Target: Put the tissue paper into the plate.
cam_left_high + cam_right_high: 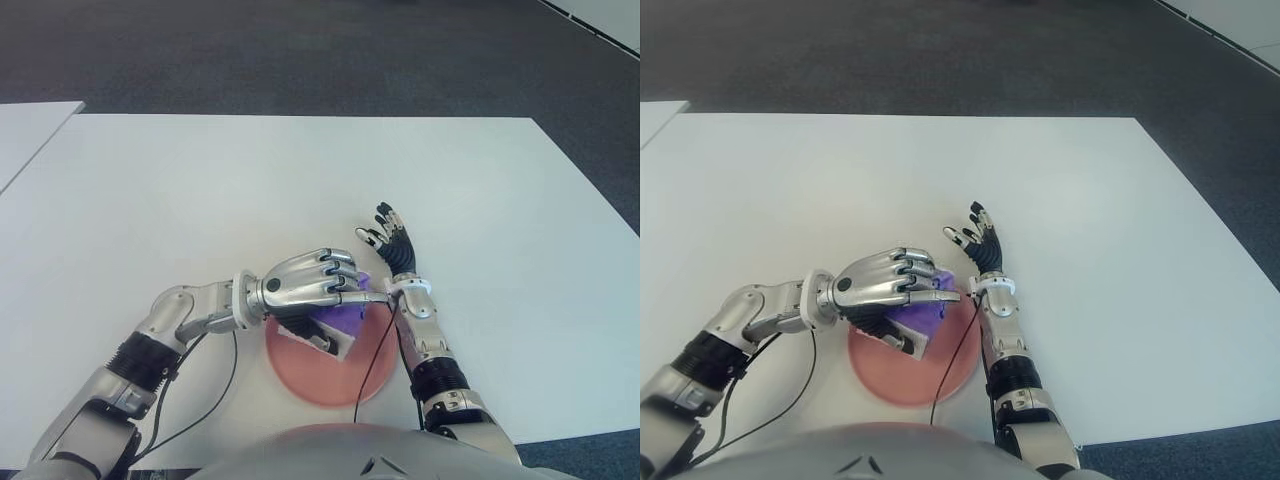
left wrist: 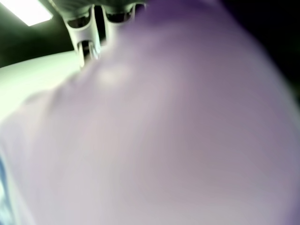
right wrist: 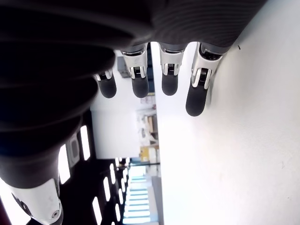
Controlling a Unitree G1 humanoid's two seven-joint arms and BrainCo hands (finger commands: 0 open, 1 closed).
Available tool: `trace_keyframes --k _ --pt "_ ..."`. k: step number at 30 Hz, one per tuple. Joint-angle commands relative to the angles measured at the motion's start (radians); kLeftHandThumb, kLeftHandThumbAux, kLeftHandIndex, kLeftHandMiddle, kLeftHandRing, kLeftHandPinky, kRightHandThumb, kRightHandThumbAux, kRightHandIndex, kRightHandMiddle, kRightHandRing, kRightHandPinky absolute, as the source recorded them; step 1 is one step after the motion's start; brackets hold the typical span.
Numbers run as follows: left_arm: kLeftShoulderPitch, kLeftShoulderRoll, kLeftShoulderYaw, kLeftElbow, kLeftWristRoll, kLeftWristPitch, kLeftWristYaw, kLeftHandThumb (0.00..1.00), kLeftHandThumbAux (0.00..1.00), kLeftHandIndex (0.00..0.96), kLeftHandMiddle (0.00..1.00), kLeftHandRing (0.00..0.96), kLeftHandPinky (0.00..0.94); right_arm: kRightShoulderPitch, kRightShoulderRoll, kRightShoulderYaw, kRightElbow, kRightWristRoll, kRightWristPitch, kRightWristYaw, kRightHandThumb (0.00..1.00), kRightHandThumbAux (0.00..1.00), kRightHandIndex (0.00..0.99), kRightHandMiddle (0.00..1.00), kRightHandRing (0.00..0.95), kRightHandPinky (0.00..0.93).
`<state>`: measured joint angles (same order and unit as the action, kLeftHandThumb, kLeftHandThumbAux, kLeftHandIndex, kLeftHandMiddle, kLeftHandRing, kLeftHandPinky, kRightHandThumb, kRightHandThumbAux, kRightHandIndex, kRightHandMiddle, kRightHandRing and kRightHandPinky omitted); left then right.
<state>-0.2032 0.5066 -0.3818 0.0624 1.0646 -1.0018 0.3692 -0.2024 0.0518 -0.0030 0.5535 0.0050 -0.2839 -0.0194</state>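
Observation:
A purple tissue pack (image 1: 340, 318) sits in my left hand (image 1: 310, 280), whose fingers are curled over it above the pink plate (image 1: 330, 385) near the table's front edge. In the left wrist view the purple tissue pack (image 2: 178, 140) fills almost the whole picture, pressed close under the fingers (image 2: 89, 33). Just right of the plate, my right hand (image 1: 392, 240) stands with fingers spread and holds nothing; its fingertips (image 3: 164, 84) are extended above the white table.
The white table (image 1: 250, 180) stretches wide on all sides of the plate. A second white table edge (image 1: 30, 130) shows at far left. Dark carpet (image 1: 300, 50) lies beyond. Black cables (image 1: 230, 380) hang from my left forearm near the plate.

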Motion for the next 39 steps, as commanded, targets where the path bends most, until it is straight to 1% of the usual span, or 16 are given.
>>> trace_keyframes --k 1,6,10,18,25,29,33,39 --pt "0.008 0.011 -0.009 -0.014 -0.013 0.020 -0.016 0.064 0.468 0.002 0.001 0.001 0.001 0.036 0.009 0.003 0.031 0.002 0.039 0.007 0.001 0.728 0.066 0.065 0.011 0.000" --pt "0.008 0.013 -0.021 -0.002 -0.068 0.021 -0.049 0.043 0.426 0.000 0.000 0.000 0.000 0.045 0.001 0.010 0.016 -0.006 0.038 0.018 0.000 0.722 0.063 0.064 0.005 0.000" --pt "0.009 0.018 -0.024 -0.005 -0.084 0.031 -0.070 0.029 0.404 0.000 0.000 0.000 0.000 0.051 -0.009 0.019 0.012 -0.019 0.022 0.026 0.000 0.712 0.053 0.055 0.000 0.000" --pt "0.016 0.023 -0.021 -0.029 -0.058 0.064 -0.071 0.012 0.395 0.000 0.000 0.000 0.000 0.059 -0.013 0.019 0.005 -0.006 0.020 0.048 0.000 0.704 0.047 0.045 0.000 0.000" --pt "0.015 0.045 -0.028 -0.055 -0.043 0.095 -0.105 0.005 0.381 0.000 0.000 0.000 0.000 0.055 0.001 -0.002 0.008 0.035 0.026 0.065 0.000 0.709 0.055 0.044 0.000 0.000" --pt "0.020 0.048 -0.031 -0.064 -0.045 0.109 -0.111 0.003 0.383 0.000 0.000 0.000 0.000 0.056 0.000 -0.003 0.011 0.032 0.026 0.063 0.000 0.706 0.057 0.045 0.000 0.000" --pt "0.022 0.047 -0.028 -0.067 -0.043 0.118 -0.095 0.010 0.393 0.000 0.000 0.000 0.000 0.058 -0.007 0.004 0.008 0.016 0.021 0.061 0.000 0.698 0.057 0.043 0.000 0.000" --pt "0.020 0.046 -0.015 -0.061 -0.019 0.116 -0.024 0.027 0.410 0.000 0.000 0.000 0.000 0.058 -0.013 0.009 0.009 0.010 0.026 0.072 0.000 0.689 0.048 0.033 0.000 0.000"
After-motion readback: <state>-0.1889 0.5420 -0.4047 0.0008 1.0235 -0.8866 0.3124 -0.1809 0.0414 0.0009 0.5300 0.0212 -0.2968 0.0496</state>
